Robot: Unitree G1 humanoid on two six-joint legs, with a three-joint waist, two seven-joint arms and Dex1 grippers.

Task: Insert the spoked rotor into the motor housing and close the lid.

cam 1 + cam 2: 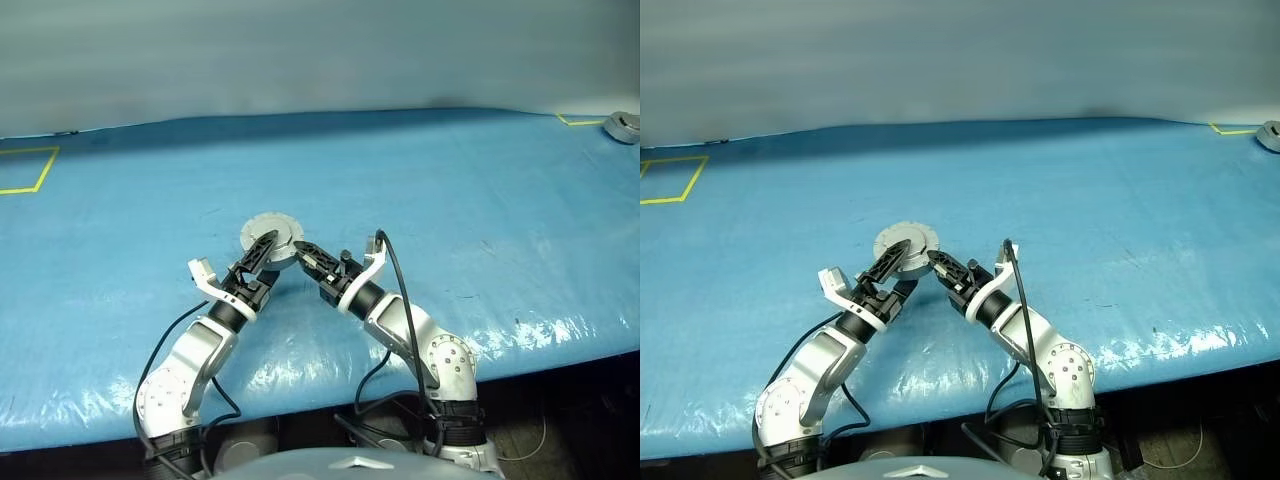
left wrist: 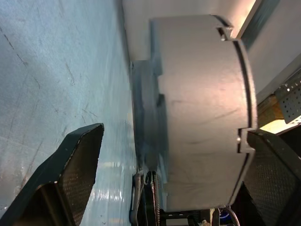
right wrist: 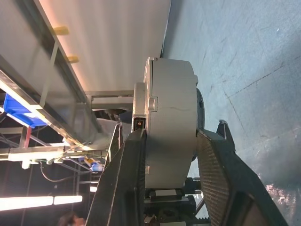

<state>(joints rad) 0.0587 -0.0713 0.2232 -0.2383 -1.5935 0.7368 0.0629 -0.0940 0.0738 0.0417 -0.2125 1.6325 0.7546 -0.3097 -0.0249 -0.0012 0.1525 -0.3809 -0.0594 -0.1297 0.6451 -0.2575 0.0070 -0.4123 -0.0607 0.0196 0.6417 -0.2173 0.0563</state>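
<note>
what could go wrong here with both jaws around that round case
1. The right gripper clamps the motor housing across its top and bottom faces with only its fingertips, so the case could pivot or slip out.
2. The left gripper stands wide open around the housing. Closing off-centre could knock it from the right grip.
3. The housing looks raised off the blue table, so a slip would drop it.
</note>
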